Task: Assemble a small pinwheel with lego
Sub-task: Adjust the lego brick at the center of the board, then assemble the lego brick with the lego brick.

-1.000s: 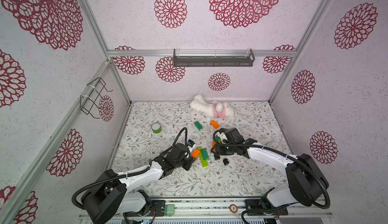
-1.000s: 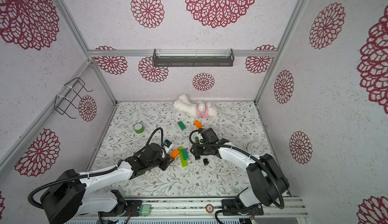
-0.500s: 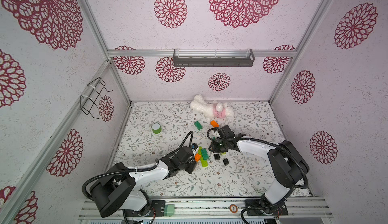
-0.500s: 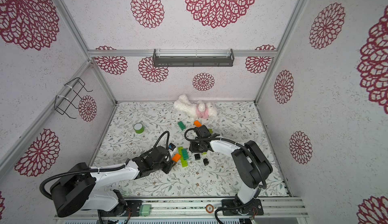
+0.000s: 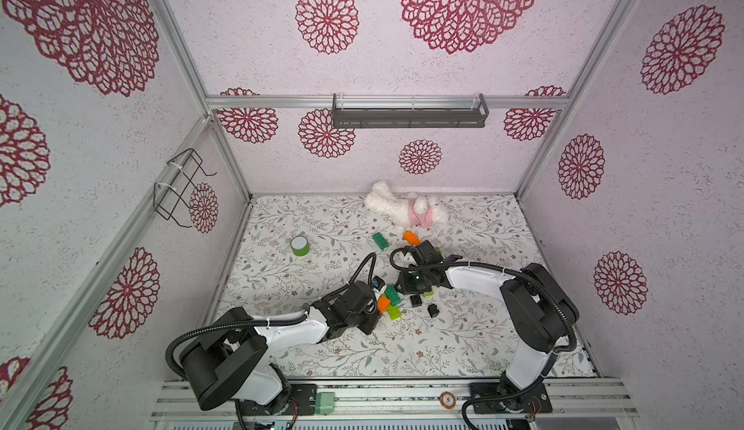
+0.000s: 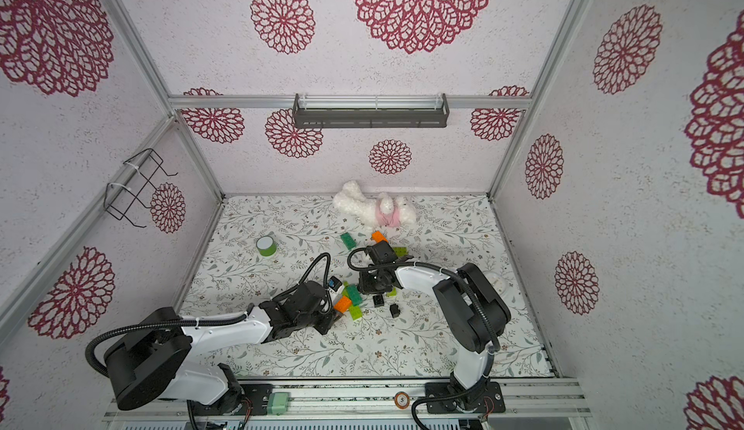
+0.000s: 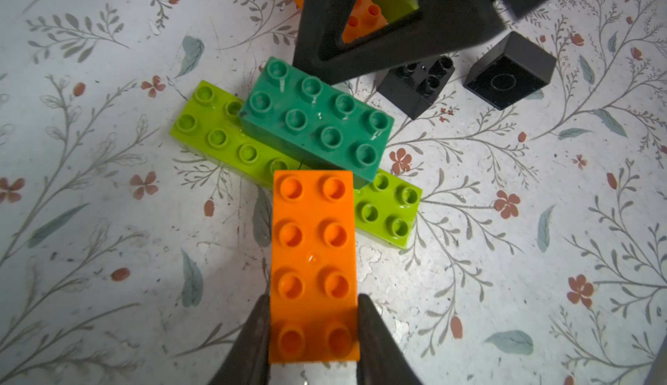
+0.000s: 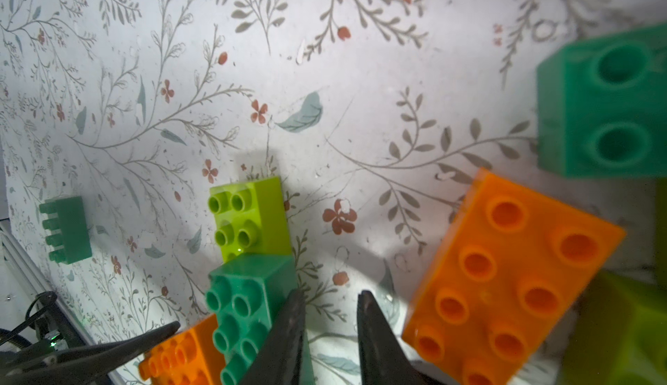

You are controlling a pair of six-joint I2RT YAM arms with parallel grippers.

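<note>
Right arm: elbow has swung in toward the middle since a second ago; the right gripper (image 8: 330,293) has drawn its jaws closer.
Left gripper (image 7: 314,298): clamped on the near end of the orange brick (image 7: 313,242), one finger on each long side.
Orange brick: studs up, far end lying over the lime green brick (image 7: 391,206) and touching the dark green brick (image 7: 317,127).
Dark green brick: studs up, seated askew on the lime green brick.
Black bricks: studded black brick (image 7: 415,87) and overturned black brick (image 7: 509,73), just beside each other, near the lime green brick.
Right gripper: jaws a narrow gap apart, only table (image 8: 361,76) between them, nothing held; one finger just beside the dark green brick.
Loose bricks: second dark green brick (image 5: 380,240) and second orange brick (image 5: 411,237), beyond the right gripper.
Tape roll (image 5: 300,245): well apart, toward the left wall.
Plush toy (image 5: 406,210): by the back wall.
</note>
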